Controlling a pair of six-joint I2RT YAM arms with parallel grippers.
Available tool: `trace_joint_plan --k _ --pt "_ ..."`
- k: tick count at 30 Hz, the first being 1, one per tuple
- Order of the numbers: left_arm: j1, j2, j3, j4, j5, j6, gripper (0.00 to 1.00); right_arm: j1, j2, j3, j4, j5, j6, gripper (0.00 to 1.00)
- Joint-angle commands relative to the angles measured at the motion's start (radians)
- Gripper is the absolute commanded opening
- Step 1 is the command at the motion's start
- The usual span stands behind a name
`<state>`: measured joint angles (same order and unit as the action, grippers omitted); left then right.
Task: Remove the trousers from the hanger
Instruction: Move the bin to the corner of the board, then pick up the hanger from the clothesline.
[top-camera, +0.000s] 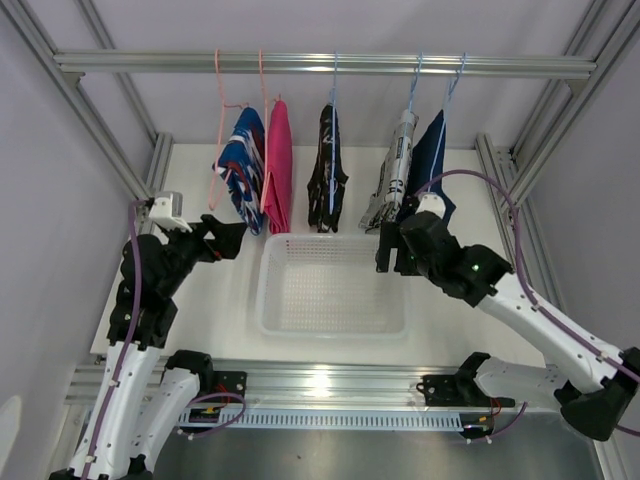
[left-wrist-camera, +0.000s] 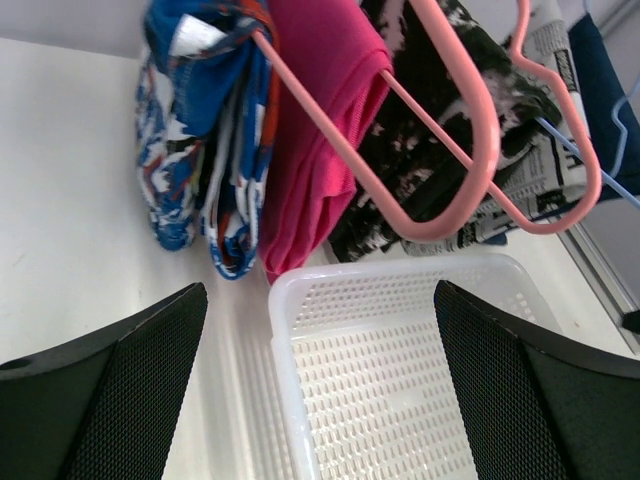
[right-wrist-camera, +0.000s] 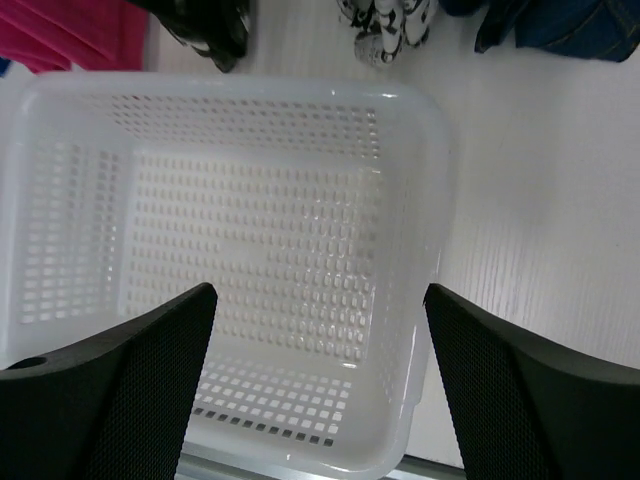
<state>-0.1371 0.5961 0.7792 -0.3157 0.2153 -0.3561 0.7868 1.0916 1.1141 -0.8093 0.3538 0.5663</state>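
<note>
Five small pairs of trousers hang in a row from the metal rail (top-camera: 320, 63) that runs across the top of the overhead view, each still on its hanger. From left to right of the frame they are the blue patterned trousers (top-camera: 243, 165), the pink trousers (top-camera: 278, 170), the black patterned trousers (top-camera: 327, 175), the white printed trousers (top-camera: 395, 170) and the denim trousers (top-camera: 432, 155). The two at the left hang on pink hangers (top-camera: 216, 130); the other three hang on thin blue hangers (top-camera: 334, 80).

Below the row, in the centre of the frame, a white perforated basket (top-camera: 268, 300) stands on the white table (top-camera: 215, 300).

The left tool (top-camera: 232, 240) is at the middle left of the overhead view, near the lower end of the blue patterned trousers. Its fingers stand wide apart with nothing between them. In the left wrist view the blue patterned and pink trousers hang above the fingers, apart from them, and the basket's corner lies below.

The right tool (top-camera: 384, 250) is right of centre, at the basket's upper right corner and just under the hem of the white printed trousers. Its fingers are also spread apart and hold nothing. The right wrist view looks down into the basket, with the hems of the garments along the top edge.
</note>
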Motion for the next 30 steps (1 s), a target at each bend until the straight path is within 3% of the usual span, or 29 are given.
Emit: trace_joint_plan --k 1,8,17,20,25,26,30 --pt "0.008 -0.033 0.011 -0.002 -0.092 0.003 0.99 -0.003 -0.073 0.021 0.051 0.053 -0.017 0.89" --pt "-0.024 -0.082 0.075 -0.049 -0.31 0.031 0.99 -0.006 -0.235 -0.235 0.228 0.014 -0.006 0.89" --pt "-0.038 -0.096 0.281 -0.085 -0.277 0.02 1.0 -0.046 -0.246 -0.391 0.36 -0.042 -0.083 0.91" --pt "-0.038 -0.021 0.434 -0.133 -0.229 0.058 0.99 -0.06 -0.233 -0.419 0.403 -0.071 -0.086 0.91" --pt "-0.036 0.242 0.701 -0.288 -0.198 0.091 0.99 -0.075 -0.217 -0.464 0.453 -0.121 -0.097 0.91" --pt "-0.038 0.29 0.848 -0.324 -0.206 0.095 1.0 -0.078 -0.217 -0.468 0.458 -0.124 -0.097 0.91" --pt "-0.036 0.52 1.103 -0.453 -0.157 0.111 0.99 -0.095 -0.22 -0.491 0.473 -0.142 -0.105 0.91"
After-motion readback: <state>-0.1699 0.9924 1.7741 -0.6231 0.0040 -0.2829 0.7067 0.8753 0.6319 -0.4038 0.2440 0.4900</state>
